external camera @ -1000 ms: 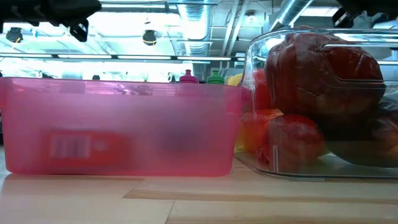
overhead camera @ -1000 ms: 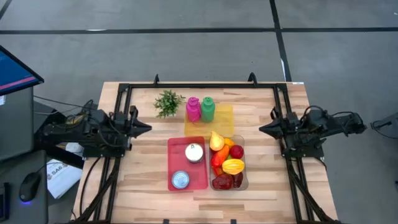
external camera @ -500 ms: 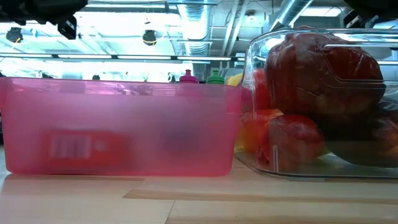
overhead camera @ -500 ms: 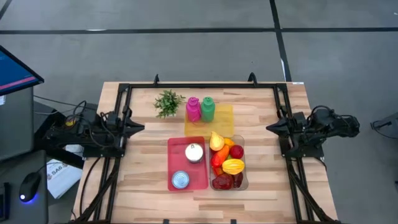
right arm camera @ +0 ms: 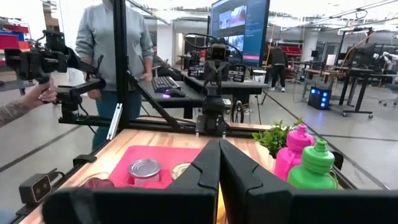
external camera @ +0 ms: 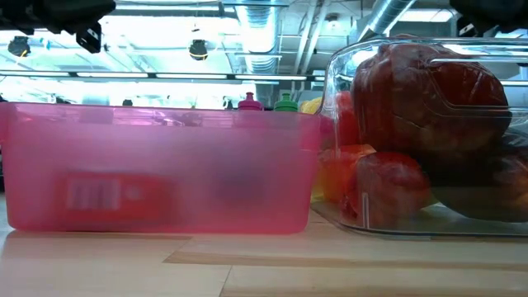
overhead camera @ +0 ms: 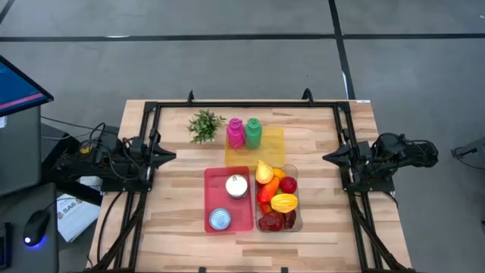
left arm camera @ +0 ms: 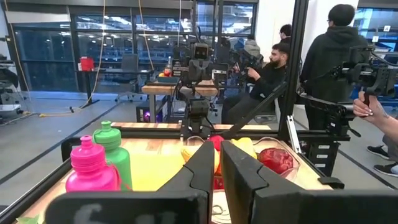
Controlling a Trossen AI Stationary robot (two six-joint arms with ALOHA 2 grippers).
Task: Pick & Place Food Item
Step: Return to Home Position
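A clear bin near the table's middle holds several food items: a yellow pear-shaped one, a yellow oval one and dark red ones. Left of it, a pink bin holds two cans. My left gripper is shut and empty at the table's left edge, pointing level toward the middle. My right gripper is shut and empty at the right edge, facing it. In the wrist views, both the left and right fingers are together with nothing between them.
A pink bottle and a green bottle stand on a yellow mat behind the bins, beside a small green plant. A black frame rims the table. People stand beyond the table, with one hand on a camera rig.
Both arms have drawn back from the middle, the left gripper toward the table's left edge and the right gripper toward the right edge. Both stayed shut and empty. The bins and bottles have not moved.
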